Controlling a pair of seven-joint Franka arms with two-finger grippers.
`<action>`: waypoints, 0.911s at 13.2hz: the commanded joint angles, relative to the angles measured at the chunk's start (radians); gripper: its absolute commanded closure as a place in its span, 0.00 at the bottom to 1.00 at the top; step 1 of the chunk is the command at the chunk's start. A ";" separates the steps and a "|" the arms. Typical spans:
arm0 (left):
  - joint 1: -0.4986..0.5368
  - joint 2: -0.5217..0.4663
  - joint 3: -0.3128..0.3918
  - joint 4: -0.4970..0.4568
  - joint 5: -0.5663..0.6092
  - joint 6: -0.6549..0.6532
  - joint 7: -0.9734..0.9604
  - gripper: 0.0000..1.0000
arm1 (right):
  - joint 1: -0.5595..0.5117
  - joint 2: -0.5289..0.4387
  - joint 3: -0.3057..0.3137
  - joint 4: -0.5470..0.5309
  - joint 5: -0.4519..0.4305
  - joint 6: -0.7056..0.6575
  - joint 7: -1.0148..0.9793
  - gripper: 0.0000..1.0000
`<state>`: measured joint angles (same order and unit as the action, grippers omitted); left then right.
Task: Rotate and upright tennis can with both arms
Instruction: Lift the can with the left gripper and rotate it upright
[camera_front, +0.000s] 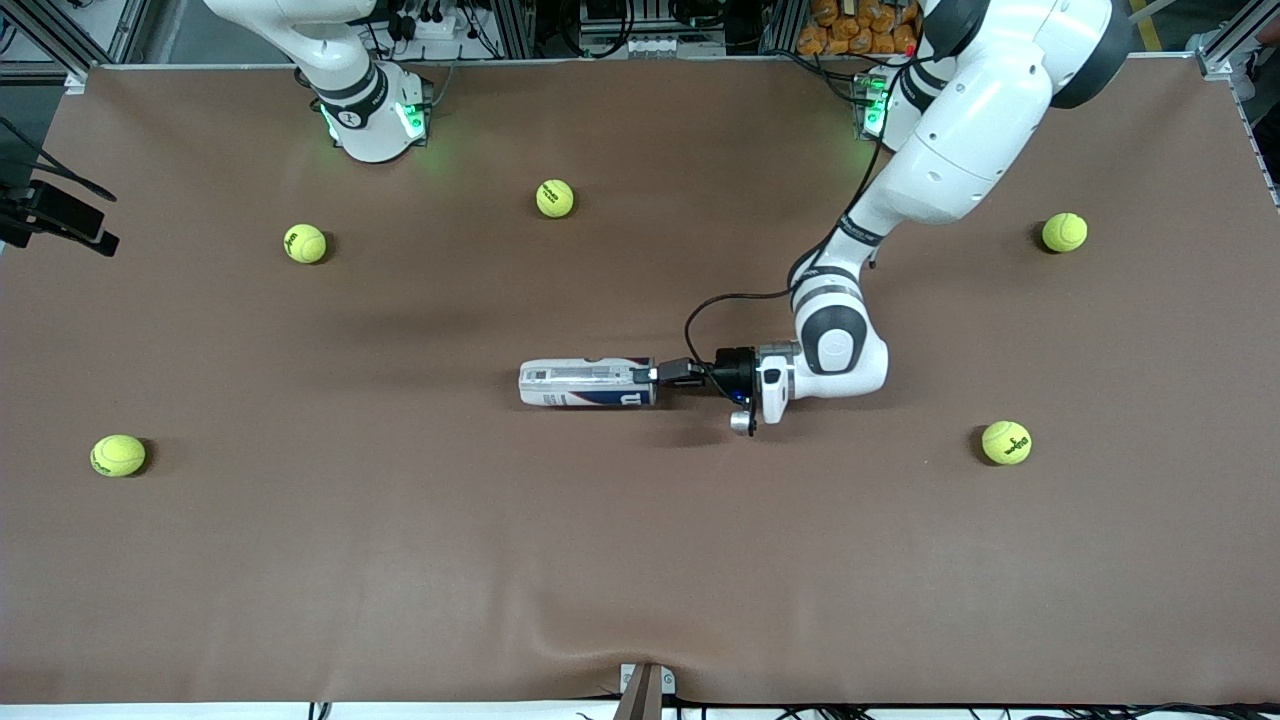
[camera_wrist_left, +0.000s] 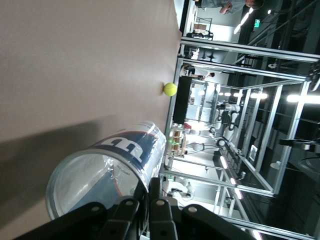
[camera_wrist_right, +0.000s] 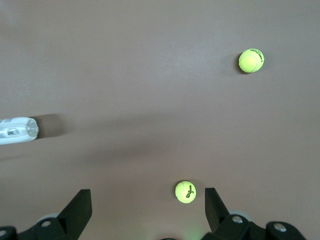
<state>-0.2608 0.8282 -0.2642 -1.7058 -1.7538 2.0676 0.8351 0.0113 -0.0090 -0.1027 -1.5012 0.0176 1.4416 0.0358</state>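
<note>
Here the can (camera_front: 587, 384) lies mid-table; your left gripper (camera_front: 668, 374) seems clamped on its rim. The right gripper (camera_wrist_right: 148, 207) waits aloft, fingers apart. Such a shallow rim hold may slip when you rotate.

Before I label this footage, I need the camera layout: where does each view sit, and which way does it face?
Front: high across the table, facing both bases; left gripper shut on the lying tennis can.
Left wrist: low, looking along the tennis can, own fingers showing.
Right wrist: aloft, looking down; open right gripper.
All share the can.
</note>
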 joint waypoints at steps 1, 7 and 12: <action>0.008 -0.064 -0.001 0.032 0.059 -0.017 -0.150 1.00 | -0.014 -0.013 0.012 0.010 -0.013 -0.012 0.010 0.00; 0.034 -0.136 0.005 0.139 0.360 -0.017 -0.557 1.00 | -0.014 -0.013 0.012 0.012 -0.013 -0.012 0.010 0.00; 0.006 -0.205 0.040 0.204 0.669 -0.007 -0.905 1.00 | -0.013 -0.013 0.014 0.012 -0.011 -0.013 0.001 0.00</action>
<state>-0.2254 0.6486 -0.2374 -1.5250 -1.1659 2.0572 0.0572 0.0113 -0.0093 -0.1024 -1.4946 0.0175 1.4415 0.0356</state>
